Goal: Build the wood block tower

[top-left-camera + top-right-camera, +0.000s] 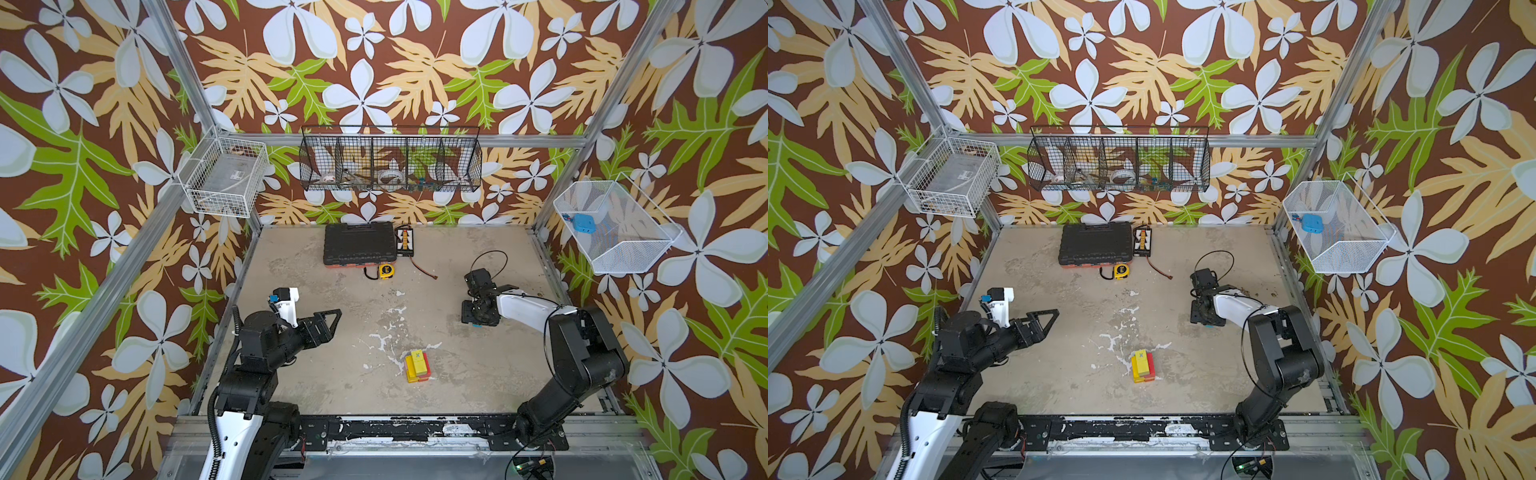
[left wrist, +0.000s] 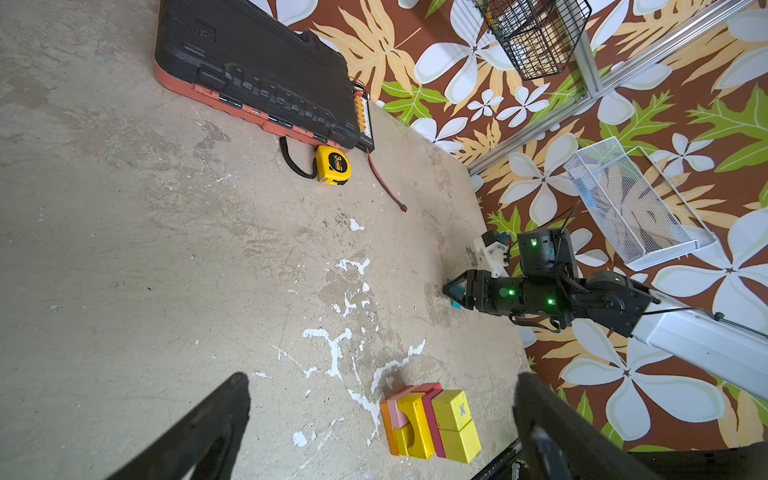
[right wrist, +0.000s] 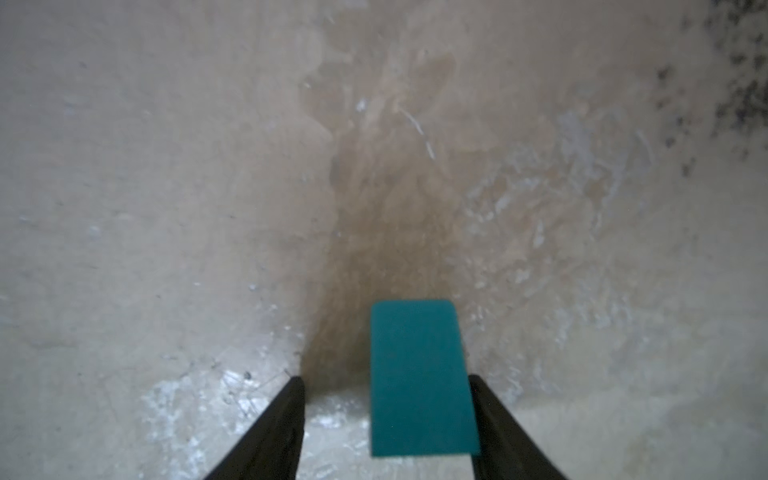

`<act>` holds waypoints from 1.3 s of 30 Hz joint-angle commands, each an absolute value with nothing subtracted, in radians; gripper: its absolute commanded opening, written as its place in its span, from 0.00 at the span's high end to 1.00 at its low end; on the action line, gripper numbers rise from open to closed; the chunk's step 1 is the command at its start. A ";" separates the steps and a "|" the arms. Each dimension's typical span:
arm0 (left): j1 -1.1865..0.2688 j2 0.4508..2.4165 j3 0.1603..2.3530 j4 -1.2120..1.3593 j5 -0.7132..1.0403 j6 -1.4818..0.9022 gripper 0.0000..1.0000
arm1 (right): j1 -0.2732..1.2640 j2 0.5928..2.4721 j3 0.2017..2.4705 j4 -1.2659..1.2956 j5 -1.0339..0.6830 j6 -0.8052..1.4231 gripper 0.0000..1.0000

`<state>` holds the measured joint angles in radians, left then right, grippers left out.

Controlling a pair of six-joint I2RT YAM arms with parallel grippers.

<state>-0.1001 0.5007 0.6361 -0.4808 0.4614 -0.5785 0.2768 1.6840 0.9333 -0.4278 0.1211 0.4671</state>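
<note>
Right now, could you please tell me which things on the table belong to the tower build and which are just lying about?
Belong to the job:
- tower of yellow, red, pink and orange blocks
- teal block, lying apart from it

Just lying about:
- black tool case
- yellow tape measure
- connector board
- red lead

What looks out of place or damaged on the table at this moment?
The teal wooden block lies far from the yellow, red and pink stack of wood blocks, off-centre between the right arm's jaws: against one, a gap to the other. The beige table top is worn, with white chipped patches.
</note>
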 commanded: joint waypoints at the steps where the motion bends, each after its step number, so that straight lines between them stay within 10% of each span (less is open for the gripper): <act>1: -0.100 0.502 0.635 -0.467 0.470 -0.572 0.00 | 0.276 1.687 0.936 -0.429 0.109 0.460 0.44; 26: -0.099 0.511 0.630 -0.460 0.474 -0.580 0.00 | 0.306 1.499 0.924 -0.535 0.074 0.475 0.89; 39: -0.100 0.523 0.627 -0.460 0.509 -0.573 0.00 | 0.714 1.060 1.005 -0.857 0.131 0.709 0.88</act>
<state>-0.0998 0.5171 0.6289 -0.4732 0.4850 -0.5793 0.6525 1.0878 0.9901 -0.7494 0.0937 0.6048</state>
